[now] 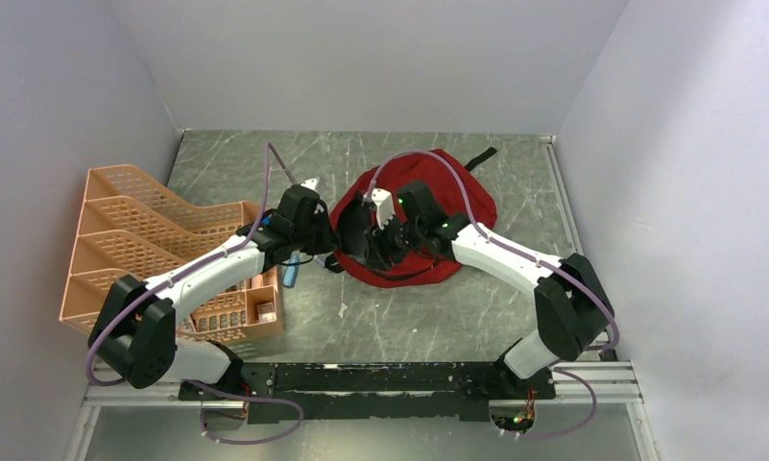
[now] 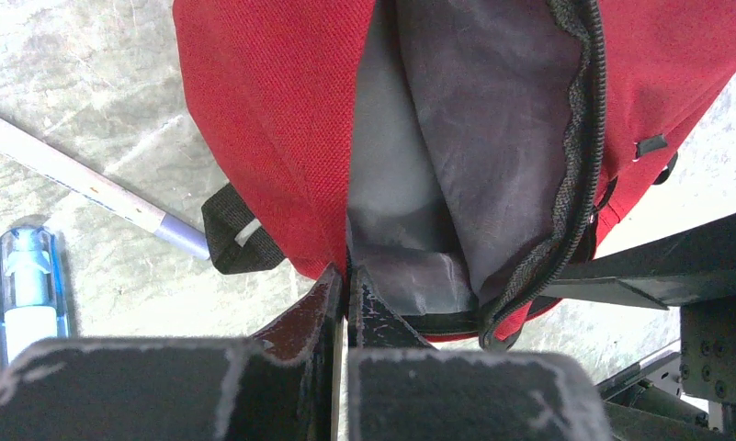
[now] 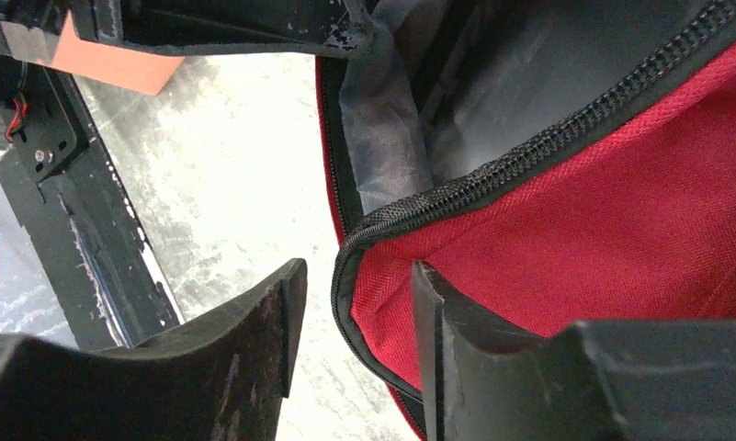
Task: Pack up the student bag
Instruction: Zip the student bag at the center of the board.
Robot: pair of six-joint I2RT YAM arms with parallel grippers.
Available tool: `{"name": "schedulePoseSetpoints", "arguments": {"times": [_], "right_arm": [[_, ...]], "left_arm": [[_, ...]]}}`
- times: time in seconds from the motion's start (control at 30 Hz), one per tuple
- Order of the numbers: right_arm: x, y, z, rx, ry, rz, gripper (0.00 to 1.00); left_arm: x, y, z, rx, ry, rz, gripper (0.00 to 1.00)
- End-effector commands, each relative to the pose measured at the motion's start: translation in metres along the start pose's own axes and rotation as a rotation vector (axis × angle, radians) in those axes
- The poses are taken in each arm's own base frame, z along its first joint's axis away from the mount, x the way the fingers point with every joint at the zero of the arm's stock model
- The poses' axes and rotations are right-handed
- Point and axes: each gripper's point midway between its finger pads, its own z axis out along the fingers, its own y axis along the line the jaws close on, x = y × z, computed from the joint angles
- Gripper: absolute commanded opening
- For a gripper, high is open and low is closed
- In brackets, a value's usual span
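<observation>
The left hand [image 2: 347, 276] and right hand [image 3: 356, 276] crowd the open mouth of the student bag [image 1: 462, 202]. The orange organiser [image 1: 121, 226] walls the left side of the bench [image 1: 409, 327]; bare bench lies right of the bag.

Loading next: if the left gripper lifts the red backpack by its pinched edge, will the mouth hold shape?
Probably not: the red backpack folds like soft cloth, so it should sag. Its grey lining lies slack, so likely light. The left gripper pinches only a thin edge; it may slip.
</observation>
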Motion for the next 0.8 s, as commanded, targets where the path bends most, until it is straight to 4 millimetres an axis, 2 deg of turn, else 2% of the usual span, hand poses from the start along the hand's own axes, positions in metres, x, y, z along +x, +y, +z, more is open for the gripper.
{"name": "schedulePoseSetpoints", "arguments": {"times": [0.0,0.2,0.37,0.43,0.47,0.6,0.67,0.77], "right_arm": [[-0.023,0.004,-0.015,0.028,-0.095,-0.033,0.50],[-0.062,-0.025,-0.039,0.267,-0.301,0.100,0.43],[-0.087,-0.055,-0.048,0.431,-0.427,0.259,0.47],[-0.094,-0.065,-0.045,0.472,-0.434,0.302,0.46],[-0.097,-0.070,-0.043,0.494,-0.437,0.320,0.42],[-0.103,-0.087,-0.030,0.555,-0.408,0.366,0.19],[-0.100,-0.091,-0.020,0.556,-0.370,0.361,0.13],[-0.093,-0.083,0.002,0.470,-0.302,0.339,0.09]], "left_arm": [[-0.007,-0.008,-0.004,0.030,0.001,-0.001,0.05],[-0.004,-0.006,-0.004,0.021,0.010,-0.004,0.05],[-0.001,-0.003,-0.005,0.017,0.011,-0.012,0.05],[0.000,-0.003,-0.006,0.018,0.012,-0.014,0.05],[0.000,-0.002,-0.006,0.015,0.013,-0.013,0.05],[-0.001,-0.001,-0.010,0.009,0.004,-0.012,0.05],[-0.002,0.000,-0.011,0.005,0.000,-0.012,0.05],[-0.001,0.001,-0.012,0.001,0.001,-0.011,0.05]]}}
